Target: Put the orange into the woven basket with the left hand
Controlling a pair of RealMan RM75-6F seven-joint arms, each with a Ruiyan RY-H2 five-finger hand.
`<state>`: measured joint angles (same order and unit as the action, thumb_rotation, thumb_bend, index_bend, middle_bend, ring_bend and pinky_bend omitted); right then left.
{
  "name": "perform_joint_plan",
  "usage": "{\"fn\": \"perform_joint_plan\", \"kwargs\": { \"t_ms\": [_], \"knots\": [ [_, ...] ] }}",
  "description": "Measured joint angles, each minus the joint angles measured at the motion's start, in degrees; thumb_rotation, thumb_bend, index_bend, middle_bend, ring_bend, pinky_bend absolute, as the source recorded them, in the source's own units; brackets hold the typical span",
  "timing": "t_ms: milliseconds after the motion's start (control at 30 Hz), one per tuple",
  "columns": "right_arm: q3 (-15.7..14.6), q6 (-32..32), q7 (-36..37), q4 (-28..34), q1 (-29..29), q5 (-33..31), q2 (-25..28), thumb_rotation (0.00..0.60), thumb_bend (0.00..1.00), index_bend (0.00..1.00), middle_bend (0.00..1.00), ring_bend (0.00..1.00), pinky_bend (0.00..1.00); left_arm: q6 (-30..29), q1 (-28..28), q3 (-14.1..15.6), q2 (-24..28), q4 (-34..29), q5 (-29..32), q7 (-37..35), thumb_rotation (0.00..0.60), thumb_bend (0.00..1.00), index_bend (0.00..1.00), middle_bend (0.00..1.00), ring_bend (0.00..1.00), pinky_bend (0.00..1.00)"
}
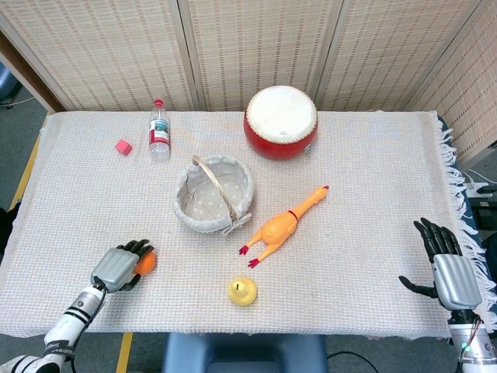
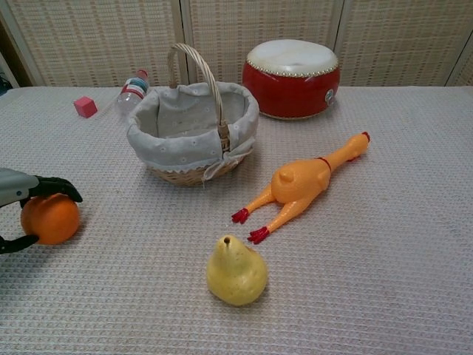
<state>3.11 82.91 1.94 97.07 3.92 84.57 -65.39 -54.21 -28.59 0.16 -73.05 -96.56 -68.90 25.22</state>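
Grasp step. Basket (image 1: pixel 213 193) mid-table, empty. Left hand (image 1: pixel 122 266) near-left, fingers curled over the orange (image 2: pixel 50 219), thumb under; orange looks just off the cloth. Right hand (image 1: pixel 448 268) near-right, fingers spread, idle. Next: lift clear, carry far-right over the rim, dodge the handle.

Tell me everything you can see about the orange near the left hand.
The orange is a small, round fruit with a bright, smooth-looking skin, whole and unpeeled. It sits near the front left of the white woven tablecloth, well short of the woven basket. The left hand wraps around it: dark fingers curl over its top and the thumb reaches under its near side. Whether it rests on the cloth or is just lifted cannot be told. From the head view the hand hides most of it.
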Motion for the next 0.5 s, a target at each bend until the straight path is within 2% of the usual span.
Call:
{"fn": "perform_joint_plan", "kwargs": {
  "t_ms": [67,133,300,500],
  "knots": [
    [0.0,0.0,-0.1,0.1,0.0,0.0,0.0,0.6,0.03,0.0,0.0,0.0,0.0,-1.7,0.5,0.0,-0.5,0.4,-1.1,-0.4,0.6,0.65,0.69,0.62,0.62,0.78],
    [0.0,0.0,-0.2,0.1,0.0,-0.1,-0.1,0.6,0.03,0.0,0.0,0.0,0.0,-3.2,0.9,0.0,-0.7,0.5,-2.0,-1.0,0.6,0.66,0.74,0.67,0.66,0.8],
    [-0.1,0.1,-0.2,0.2,-0.1,0.0,0.0,0.6,0.03,0.0,0.0,0.0,0.0,-5.8,1.5,-1.4,1.1,-0.6,-1.9,-1.7,0.6,0.66,0.75,0.68,0.67,0.8],
    [-0.1,0.1,-0.2,0.2,-0.1,0.1,0.0,0.6,0.03,0.0,0.0,0.0,0.0,-9.9,1.8,-7.0,4.1,-4.2,1.2,-5.6,0.6,0.66,0.74,0.67,0.67,0.78]
  ]
}}
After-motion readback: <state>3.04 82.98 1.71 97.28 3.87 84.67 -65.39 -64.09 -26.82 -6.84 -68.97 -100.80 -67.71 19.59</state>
